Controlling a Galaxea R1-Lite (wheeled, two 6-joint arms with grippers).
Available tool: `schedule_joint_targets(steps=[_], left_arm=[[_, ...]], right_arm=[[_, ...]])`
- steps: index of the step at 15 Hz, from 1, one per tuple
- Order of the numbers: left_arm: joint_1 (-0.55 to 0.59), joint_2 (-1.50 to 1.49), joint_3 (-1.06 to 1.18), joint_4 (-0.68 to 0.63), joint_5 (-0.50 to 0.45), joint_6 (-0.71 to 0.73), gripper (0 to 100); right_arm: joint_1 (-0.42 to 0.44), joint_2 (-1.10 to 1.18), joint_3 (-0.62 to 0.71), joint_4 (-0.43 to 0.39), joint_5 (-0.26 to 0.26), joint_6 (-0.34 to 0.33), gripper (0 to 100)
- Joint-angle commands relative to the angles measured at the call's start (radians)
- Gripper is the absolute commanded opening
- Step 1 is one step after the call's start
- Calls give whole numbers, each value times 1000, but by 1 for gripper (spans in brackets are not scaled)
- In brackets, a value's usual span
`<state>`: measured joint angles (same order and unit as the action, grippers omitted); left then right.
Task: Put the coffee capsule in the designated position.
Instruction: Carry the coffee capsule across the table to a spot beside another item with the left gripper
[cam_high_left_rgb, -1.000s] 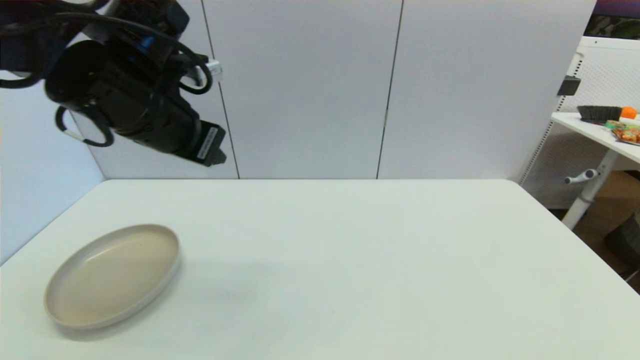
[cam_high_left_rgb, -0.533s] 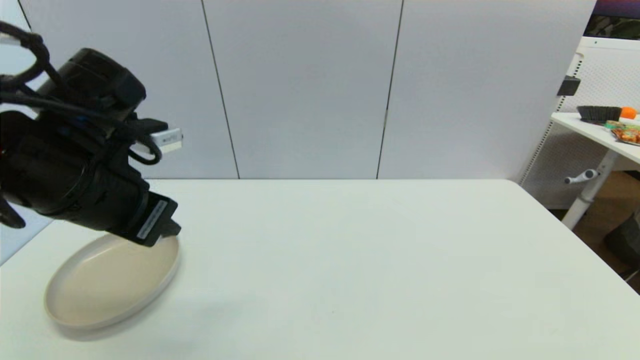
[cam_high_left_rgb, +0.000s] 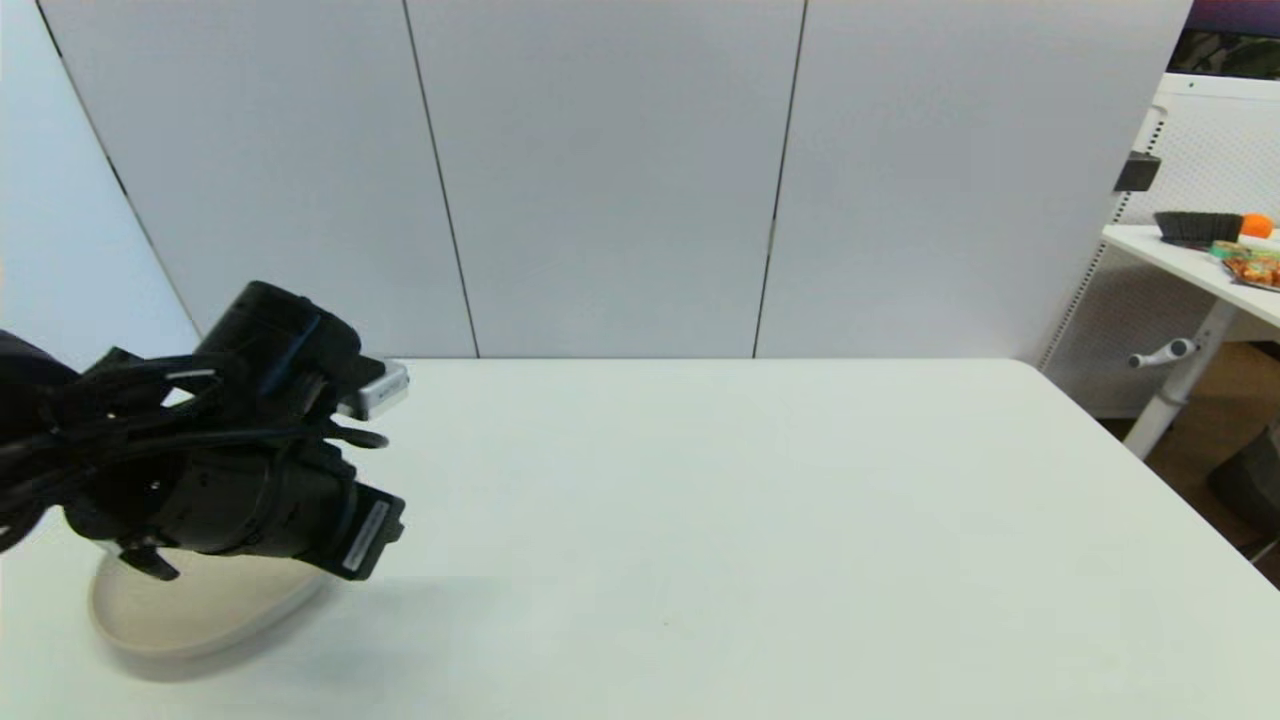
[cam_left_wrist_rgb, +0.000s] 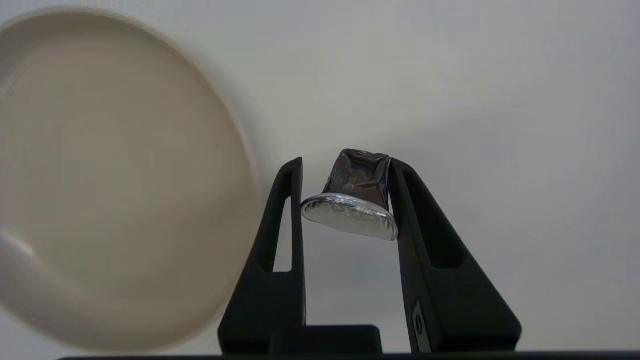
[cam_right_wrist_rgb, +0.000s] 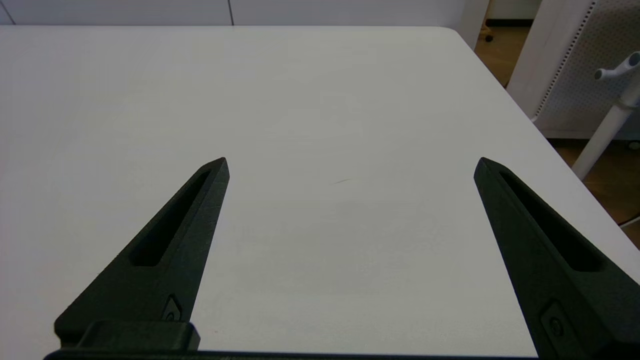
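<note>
The coffee capsule (cam_left_wrist_rgb: 359, 195) showed a crinkled dark brown-black body with a shiny silver foil face and rim, caught between the left gripper's (cam_left_wrist_rgb: 345, 165) plain black fingers. The plate (cam_left_wrist_rgb: 115, 175) was a plain, creamy beige with a paler rim, on the unpatterned white table (cam_high_left_rgb: 750, 520). The right gripper (cam_right_wrist_rgb: 350, 165) was matte black too.

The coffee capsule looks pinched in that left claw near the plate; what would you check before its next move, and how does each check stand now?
1. Coffee capsule held between the left gripper jaws: ok.
2. Capsule sits straight: not ok, it is tilted.
3. Capsule over the plate: not ok, it hangs beside the rim, over the table.
4. Plate bare to receive it: ok.
5. Right gripper out of the way, jaws open over bare table: ok.
6. Height above the plate: cannot tell.
</note>
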<state>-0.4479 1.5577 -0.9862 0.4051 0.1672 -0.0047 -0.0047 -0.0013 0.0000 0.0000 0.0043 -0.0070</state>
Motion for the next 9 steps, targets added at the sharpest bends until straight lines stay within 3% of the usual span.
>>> schedule_joint_targets(steps=[1,9], left_arm=[[-8,104,35,-80,2,0,0],[-18,173,35,-131,2,-1,0]], right_arm=[[0,1,0,0,0,-1,100],[0,1,0,0,0,-1,100]])
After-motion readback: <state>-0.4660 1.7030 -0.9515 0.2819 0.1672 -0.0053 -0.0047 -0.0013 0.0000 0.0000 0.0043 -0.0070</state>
